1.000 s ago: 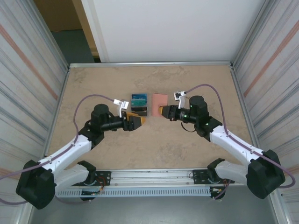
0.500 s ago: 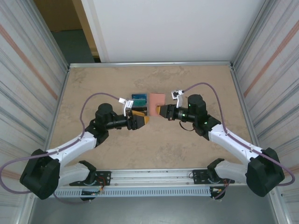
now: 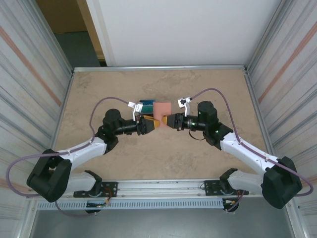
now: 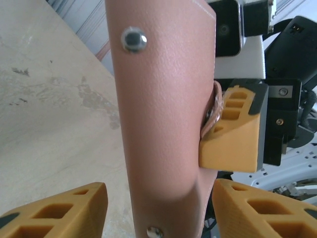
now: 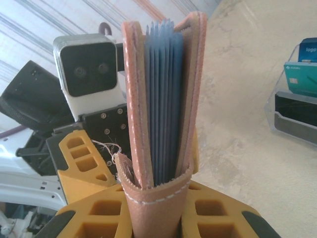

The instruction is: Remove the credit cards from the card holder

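Card holder (image 5: 159,74) stands upright over the middle of the tabletop (image 3: 99,84), clamped at its lower end by the right gripper (image 5: 158,210), with blue leaves (image 5: 165,89) visible inside. The left gripper (image 4: 158,208) has its jaws apart around it. It should probably close on one side only and peel slowly.

The counter (image 3: 99,89) is a mottled beige slab with a thin metal frame (image 3: 158,68) along its far edge. A clear tiered stand (image 3: 147,104) sits near the centre of the counter. Corrugated metal walls (image 3: 29,74) flank both sides. A white panel (image 3: 178,29) stands behind. A metal rail (image 3: 158,188) runs along the near edge.
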Robot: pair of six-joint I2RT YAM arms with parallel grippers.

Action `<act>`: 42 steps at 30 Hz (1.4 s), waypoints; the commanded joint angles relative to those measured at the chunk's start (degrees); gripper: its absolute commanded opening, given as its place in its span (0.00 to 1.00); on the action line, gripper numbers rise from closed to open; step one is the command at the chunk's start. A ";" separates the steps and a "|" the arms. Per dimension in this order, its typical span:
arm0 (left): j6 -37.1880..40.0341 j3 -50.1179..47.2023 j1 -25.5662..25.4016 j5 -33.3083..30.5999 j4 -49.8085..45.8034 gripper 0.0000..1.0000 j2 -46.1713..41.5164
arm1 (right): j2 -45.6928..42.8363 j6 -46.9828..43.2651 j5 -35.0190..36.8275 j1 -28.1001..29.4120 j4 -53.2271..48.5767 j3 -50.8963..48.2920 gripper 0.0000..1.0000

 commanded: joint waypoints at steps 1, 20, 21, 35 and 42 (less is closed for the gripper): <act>-1.94 1.26 0.25 2.90 5.70 0.54 0.61 | -1.37 -0.32 -2.36 1.12 3.24 2.18 0.00; 6.01 2.32 0.27 0.11 -7.00 0.03 -6.19 | -7.75 -6.43 9.56 2.43 -11.11 4.57 0.61; 6.80 2.52 0.28 -0.42 -8.22 0.02 -6.84 | -8.01 -6.31 11.38 2.61 -12.46 4.53 0.64; 12.14 4.69 -0.37 -5.58 -16.65 0.00 -8.39 | -6.12 -1.34 49.68 19.71 -36.80 17.82 0.52; 12.11 4.88 -0.42 -5.64 -16.94 0.00 -8.31 | 0.41 -1.95 50.47 21.70 -37.86 22.36 0.44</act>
